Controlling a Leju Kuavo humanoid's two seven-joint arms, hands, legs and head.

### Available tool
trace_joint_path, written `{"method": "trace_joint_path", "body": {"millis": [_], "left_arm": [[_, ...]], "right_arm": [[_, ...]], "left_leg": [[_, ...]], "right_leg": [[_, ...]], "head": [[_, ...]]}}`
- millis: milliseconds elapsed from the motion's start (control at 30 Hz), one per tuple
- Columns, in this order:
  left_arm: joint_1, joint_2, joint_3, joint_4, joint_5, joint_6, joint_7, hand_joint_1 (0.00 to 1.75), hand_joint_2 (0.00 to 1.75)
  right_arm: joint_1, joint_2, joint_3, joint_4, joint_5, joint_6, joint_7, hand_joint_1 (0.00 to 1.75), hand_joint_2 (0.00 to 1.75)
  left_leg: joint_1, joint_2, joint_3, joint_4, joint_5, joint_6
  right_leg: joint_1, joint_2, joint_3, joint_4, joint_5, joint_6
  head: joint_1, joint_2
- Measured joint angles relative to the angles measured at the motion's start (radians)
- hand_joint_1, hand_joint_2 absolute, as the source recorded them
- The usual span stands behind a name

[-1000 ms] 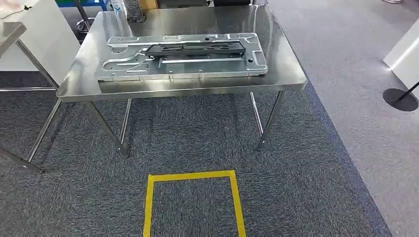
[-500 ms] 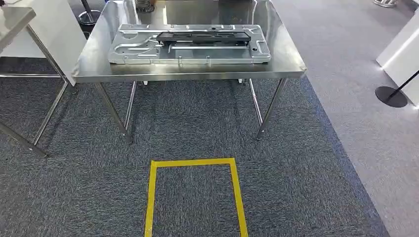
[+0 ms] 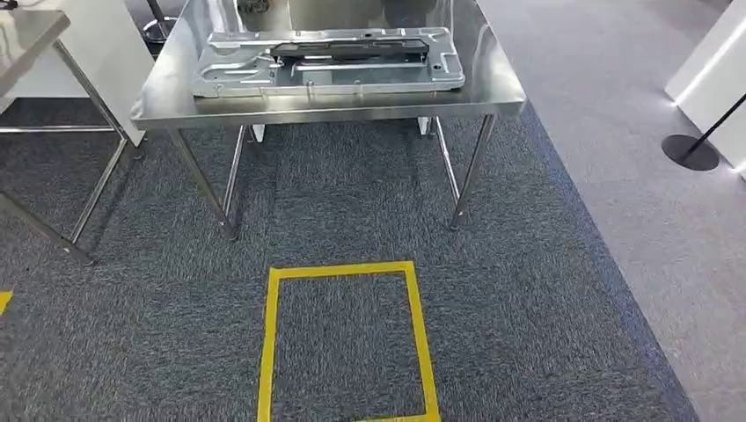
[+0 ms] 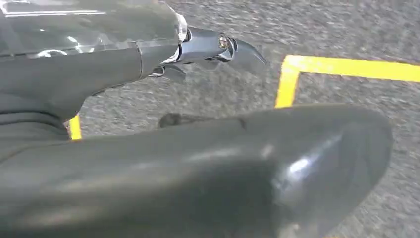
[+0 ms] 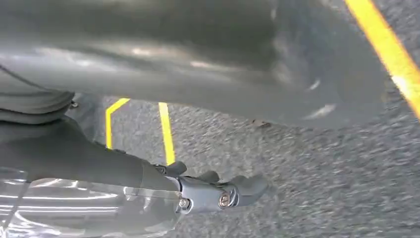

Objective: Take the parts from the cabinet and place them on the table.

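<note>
At the far left of the head view stands the corner of a second steel table (image 3: 26, 35), and a scrap of yellow tape (image 3: 3, 301) lies on the carpet (image 3: 158, 334). Right of it is the steel worktop (image 3: 493, 88), which carries the task's thing: a flat stamped metal plate (image 3: 264, 75) with a dark bracket (image 3: 352, 50) lying along its middle, all of it resting near the worktop's front edge. Below, on the carpet, is a yellow taped square (image 3: 420, 325), and well off to the right a black stand base (image 3: 691, 152) sits beside a white panel (image 3: 713, 70).

The left robot hand (image 4: 208, 49) hangs over the carpet near a taped corner; its fingers are apart and it holds nothing. The right robot hand (image 5: 218, 191) hangs likewise over the carpet, fingers loose and empty.

Judging from how things lie, a part is set on the worktop and both arms hang idle (the cabinet itself is nowhere to be seen). The risks I see lie in walking: a turn taken too close could catch the worktop's legs or the second table, and a wide swing right could clip the stand base. A knock to the worktop might slide the plate toward its near edge, and the bracket, if merely laid on, could shift.
</note>
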Motion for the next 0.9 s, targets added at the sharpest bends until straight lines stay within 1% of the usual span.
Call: {"method": "trace_joint_path", "body": {"millis": [33,67,100,133,167,200,267,300,333,367,400,433,467,500,533,567,600,633,667,700,767,800,833,867,900], "left_arm": [[0.000,0.000,0.000,0.000,0.000,0.005,0.006,0.00,0.00],[0.000,0.000,-0.001,0.000,0.001,0.011,0.009,0.00,0.00],[0.000,0.000,-0.002,0.000,0.001,0.017,0.015,0.00,0.00],[-0.001,-0.001,-0.003,0.000,0.002,0.021,0.018,0.00,0.00],[-0.003,0.000,-0.005,0.000,0.004,0.023,0.019,0.00,0.00],[-0.003,-0.001,-0.006,0.000,0.004,0.026,0.020,0.00,0.00],[-0.002,-0.001,-0.007,0.000,0.006,0.028,0.021,0.00,0.00],[0.000,-0.002,-0.008,0.000,0.006,0.028,0.022,0.00,0.00],[0.000,-0.003,-0.008,0.000,0.006,0.028,0.023,0.00,0.00],[0.000,-0.003,-0.008,0.000,0.006,0.028,0.023,0.00,0.00],[-0.001,-0.003,-0.009,0.000,0.006,0.028,0.024,0.00,0.00],[0.000,-0.003,-0.010,0.000,0.005,0.027,0.027,0.00,0.00],[0.000,-0.003,-0.011,0.000,0.003,0.027,0.031,0.00,0.00],[0.000,-0.002,-0.013,0.000,-0.002,0.026,0.036,0.00,0.00],[0.001,-0.003,-0.014,0.000,-0.004,0.022,0.039,0.00,0.00],[0.000,-0.003,-0.015,0.000,-0.005,0.019,0.042,0.00,0.00],[0.000,-0.003,-0.016,0.000,-0.006,0.016,0.042,0.00,0.00],[-0.001,-0.005,-0.016,0.000,-0.006,0.014,0.043,0.00,0.00],[-0.002,-0.011,-0.017,0.000,-0.005,0.012,0.043,0.00,0.00],[-0.002,-0.010,-0.017,0.000,-0.003,0.011,0.043,0.00,0.00],[-0.003,-0.010,-0.016,0.000,-0.002,0.010,0.042,0.00,0.00],[-0.003,-0.010,-0.016,0.000,-0.001,0.011,0.041,0.00,0.00],[-0.003,-0.011,-0.016,0.000,0.002,0.013,0.041,0.00,0.00],[-0.002,-0.012,-0.017,0.000,0.005,0.015,0.041,0.00,0.00],[-0.004,-0.011,-0.017,0.000,0.006,0.016,0.040,0.00,0.00]], "right_arm": [[0.000,0.000,0.000,0.000,0.000,0.002,0.000,0.00,0.00],[0.000,0.000,0.000,0.000,0.000,0.002,-0.001,0.00,0.00],[0.001,0.000,0.000,0.000,0.000,0.002,-0.002,0.00,0.00],[0.000,0.000,0.000,0.000,0.002,0.002,-0.003,0.00,0.00],[0.001,0.000,0.000,0.000,0.003,0.002,-0.005,0.00,0.00],[0.001,-0.001,0.001,0.000,0.004,0.003,-0.005,0.00,0.00],[0.001,-0.002,0.001,0.000,0.002,0.012,-0.010,0.00,0.00],[0.001,-0.005,0.001,0.000,-0.003,0.021,-0.016,0.00,0.00],[0.001,-0.007,0.001,0.000,-0.014,0.031,-0.027,0.00,0.00],[0.003,-0.008,0.000,0.000,-0.023,0.040,-0.034,0.00,0.00],[0.004,-0.008,-0.002,0.000,-0.030,0.045,-0.038,0.00,0.00],[0.004,-0.008,-0.006,0.000,-0.037,0.049,-0.037,0.00,0.00],[0.005,-0.008,-0.009,0.000,-0.041,0.051,-0.033,0.00,0.00],[0.006,-0.008,-0.012,0.000,-0.042,0.048,-0.023,0.00,0.00],[0.008,-0.008,-0.015,0.000,-0.045,0.044,-0.014,0.00,0.00],[0.008,-0.008,-0.016,0.000,-0.046,0.040,-0.010,0.00,1.75],[0.008,-0.010,-0.018,0.000,-0.048,0.035,-0.005,0.00,1.75],[0.008,-0.013,-0.019,0.000,-0.048,0.033,-0.003,0.00,1.75],[0.007,-0.020,-0.021,0.000,-0.048,0.031,0.001,0.00,1.75],[0.007,-0.021,-0.021,0.000,-0.048,0.031,0.002,0.00,1.75],[0.009,-0.025,-0.021,0.000,-0.048,0.029,0.005,0.00,1.75],[0.010,-0.025,-0.021,0.000,-0.047,0.028,0.007,0.00,1.75],[0.010,-0.026,-0.021,0.000,-0.044,0.026,0.009,0.00,1.75],[0.009,-0.026,-0.021,0.000,-0.042,0.023,0.011,0.00,1.75],[0.008,-0.028,-0.021,0.000,-0.041,0.019,0.014,0.00,1.75]], "left_leg": [[0.001,0.000,0.023,-0.015,0.049,-0.001],[0.001,0.000,0.062,-0.064,0.088,-0.002],[0.002,0.000,0.123,-0.148,0.103,-0.001],[0.003,-0.001,0.189,-0.244,0.075,0.000],[-0.004,-0.003,0.234,-0.318,0.043,0.007],[-0.004,-0.003,0.235,-0.337,0.027,0.017],[-0.004,-0.003,0.225,-0.332,0.031,0.026],[0.000,-0.002,0.225,-0.338,0.039,0.037],[0.000,0.000,0.223,-0.338,0.043,0.044],[0.000,0.002,0.218,-0.338,0.047,0.050],[-0.002,0.004,0.213,-0.338,0.051,0.054],[-0.004,0.004,0.207,-0.336,0.055,0.055],[-0.005,0.004,0.202,-0.335,0.058,0.056],[-0.007,0.004,0.199,-0.334,0.060,0.055],[-0.009,0.003,0.198,-0.333,0.061,0.056],[-0.011,0.002,0.199,-0.333,0.061,0.055],[-0.013,0.002,0.204,-0.333,0.061,0.055],[-0.012,0.002,0.204,-0.333,0.061,0.054],[-0.021,0.003,0.199,-0.327,0.059,0.047],[-0.015,0.004,0.192,-0.326,0.062,0.042],[-0.013,0.005,0.194,-0.332,0.065,0.032],[-0.018,0.004,0.196,-0.332,0.062,0.027],[-0.014,0.001,0.191,-0.318,0.048,0.022],[-0.015,0.001,0.180,-0.305,0.043,0.017],[-0.013,0.001,0.191,-0.338,0.065,0.031]], "right_leg": [[-0.001,0.000,-0.018,0.006,0.009,0.003],[-0.004,0.000,-0.034,0.014,0.015,0.008],[-0.006,0.000,-0.049,0.024,0.020,0.013],[-0.005,0.000,-0.060,0.035,0.022,0.017],[-0.002,-0.001,-0.068,0.046,0.025,0.023],[0.000,0.000,-0.074,0.050,0.031,0.030],[-0.001,0.000,-0.077,0.049,0.041,0.039],[-0.001,0.002,-0.079,0.053,0.038,0.044],[-0.007,0.004,-0.087,0.074,0.015,0.050],[-0.007,0.005,-0.113,0.139,-0.032,0.056],[-0.008,0.006,-0.148,0.222,-0.078,0.060],[-0.008,0.006,-0.183,0.307,-0.115,0.063],[-0.009,0.006,-0.206,0.367,-0.134,0.064],[-0.009,0.007,-0.205,0.376,-0.128,0.063],[-0.008,0.007,-0.174,0.331,-0.100,0.059],[-0.007,0.007,-0.126,0.252,-0.060,0.052],[-0.004,0.008,-0.068,0.148,-0.017,0.042],[0.003,0.008,-0.026,0.068,0.001,0.028],[0.006,0.007,-0.015,0.048,-0.011,0.019],[0.009,0.007,-0.022,0.045,-0.008,0.020],[0.011,0.009,-0.023,0.041,-0.007,0.014],[0.000,0.008,-0.018,0.025,0.000,0.007],[-0.001,0.004,-0.012,0.017,0.005,0.007],[0.007,0.007,-0.015,0.024,-0.001,0.016],[0.007,0.009,-0.019,0.038,-0.008,0.015]], "head": [[0.000,0.000],[0.000,0.000],[0.000,0.000],[0.000,0.000],[0.000,0.000],[0.000,0.000],[0.000,0.000],[0.000,0.000],[0.000,0.000],[0.000,0.000],[0.000,0.000],[0.000,0.000],[0.000,0.000],[0.000,0.000],[0.000,0.000],[0.000,0.000],[0.000,0.000],[0.000,0.000],[0.000,0.000],[0.000,0.000],[0.000,0.000],[0.000,0.000],[0.000,0.000],[0.000,0.000],[0.000,0.000]]}}
